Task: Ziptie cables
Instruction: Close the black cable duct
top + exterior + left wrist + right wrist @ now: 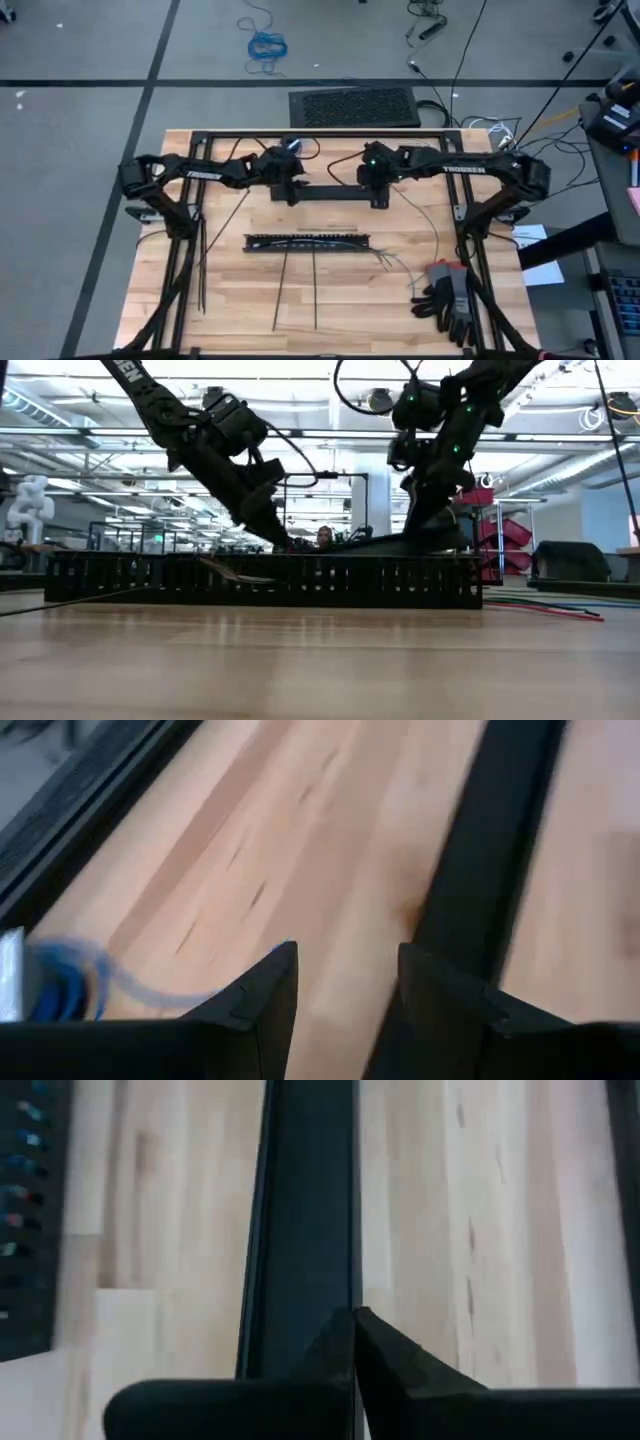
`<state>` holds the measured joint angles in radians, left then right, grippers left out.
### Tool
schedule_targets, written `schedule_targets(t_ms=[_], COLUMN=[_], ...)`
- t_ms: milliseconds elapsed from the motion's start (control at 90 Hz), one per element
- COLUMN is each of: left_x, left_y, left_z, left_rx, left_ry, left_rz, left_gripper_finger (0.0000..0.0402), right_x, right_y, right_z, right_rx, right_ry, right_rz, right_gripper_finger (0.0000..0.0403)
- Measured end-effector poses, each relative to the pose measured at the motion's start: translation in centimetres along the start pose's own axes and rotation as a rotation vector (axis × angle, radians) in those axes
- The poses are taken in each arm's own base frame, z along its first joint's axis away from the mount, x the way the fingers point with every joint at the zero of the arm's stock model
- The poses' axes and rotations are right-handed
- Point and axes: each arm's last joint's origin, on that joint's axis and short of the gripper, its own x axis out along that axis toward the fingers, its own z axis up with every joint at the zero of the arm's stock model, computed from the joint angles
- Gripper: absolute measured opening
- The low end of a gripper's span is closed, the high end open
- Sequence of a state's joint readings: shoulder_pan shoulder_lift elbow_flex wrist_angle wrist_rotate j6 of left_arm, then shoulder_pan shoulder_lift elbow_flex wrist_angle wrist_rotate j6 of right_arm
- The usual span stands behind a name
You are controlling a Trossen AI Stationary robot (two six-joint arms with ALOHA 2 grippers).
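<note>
Both grippers met over a flat black bar (335,194) at the table's far middle.

White TROSSEN lettering marked each arm. Left gripper (345,982) stood parted beside the bar's end; right gripper (353,1342) was pinched on its edge. Cables (392,260) trailed from the slotted bar (307,242); zipties (296,290) lay nearer, gloves (447,295) rightward.
</note>
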<state>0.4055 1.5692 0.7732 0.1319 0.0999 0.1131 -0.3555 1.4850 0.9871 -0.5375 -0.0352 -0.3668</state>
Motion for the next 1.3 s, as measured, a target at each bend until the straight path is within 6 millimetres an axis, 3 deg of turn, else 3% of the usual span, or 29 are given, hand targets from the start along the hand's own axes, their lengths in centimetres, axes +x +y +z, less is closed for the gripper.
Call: schedule_targets(t_ms=[222, 622, 1056, 1133, 1233, 1300], left_x=[-0.3, -0.2, 3.1, 3.1, 3.0, 3.0], left_y=[0.8, 1.6, 1.7, 1.4, 0.7, 0.2], left_z=[1.5, 0.0, -2.6, -2.5, -2.3, -2.2], left_rx=[0.039, -0.061, -0.083, -0.081, -0.065, -0.043], left_ry=[-0.034, 0.062, 0.172, 0.172, 0.172, 0.173], left_rz=[-0.071, -0.295, -0.256, -0.256, -0.27, -0.281], left_gripper_finger=[0.0171, 0.0171, 0.0168, 0.0139, 0.0043, 0.0015], right_x=[0.0, -0.1, -0.1, -0.1, -0.1, -0.1], right_y=[1.0, 1.6, 1.7, 1.7, 1.7, 1.6], right_z=[0.4, 0.8, 1.0, 1.0, 1.0, 1.0], right_rx=[-0.044, -0.083, -0.096, -0.086, -0.078, -0.075], right_ry=[0.013, 0.008, -0.01, -0.01, -0.011, -0.013], right_rz=[-0.053, -0.079, -0.084, -0.084, -0.084, -0.084], right_gripper_finger=[0.0001, 0.0001, 0.0, 0.0, 0.0, 0.0])
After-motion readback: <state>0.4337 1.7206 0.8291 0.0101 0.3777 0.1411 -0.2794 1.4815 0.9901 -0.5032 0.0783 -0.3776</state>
